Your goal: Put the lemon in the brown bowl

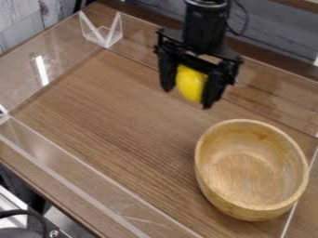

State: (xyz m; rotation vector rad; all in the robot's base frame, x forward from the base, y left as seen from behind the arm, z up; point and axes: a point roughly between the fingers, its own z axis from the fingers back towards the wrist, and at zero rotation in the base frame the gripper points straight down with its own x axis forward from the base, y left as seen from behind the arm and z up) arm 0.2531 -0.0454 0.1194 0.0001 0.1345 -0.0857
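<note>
Camera view from across the table: gripper [192, 84] is clamped on the lemon [189, 83], one black finger [165, 72] on each side of it, yellow skin showing between them. Fruit is off the surface, held up in the air over the wood-grain tabletop [112, 112]. Arm hangs straight down from the top of frame, wrist body dark and vertical.

Brown bowl [252, 167] sits lower right, upright, mouth facing up, and I see nothing inside it but bare grain. Lemon is up and to the left of the bowl, apart from it and not over its rim (hard to judge height from this single angle). Bowl's right edge sits close to the table's right border.

Clear acrylic walls [37, 65] run along the left and front edges of the table, with a small clear triangular bracket [99, 30] at the back left corner. Reflections on the acrylic blur what's behind it.
</note>
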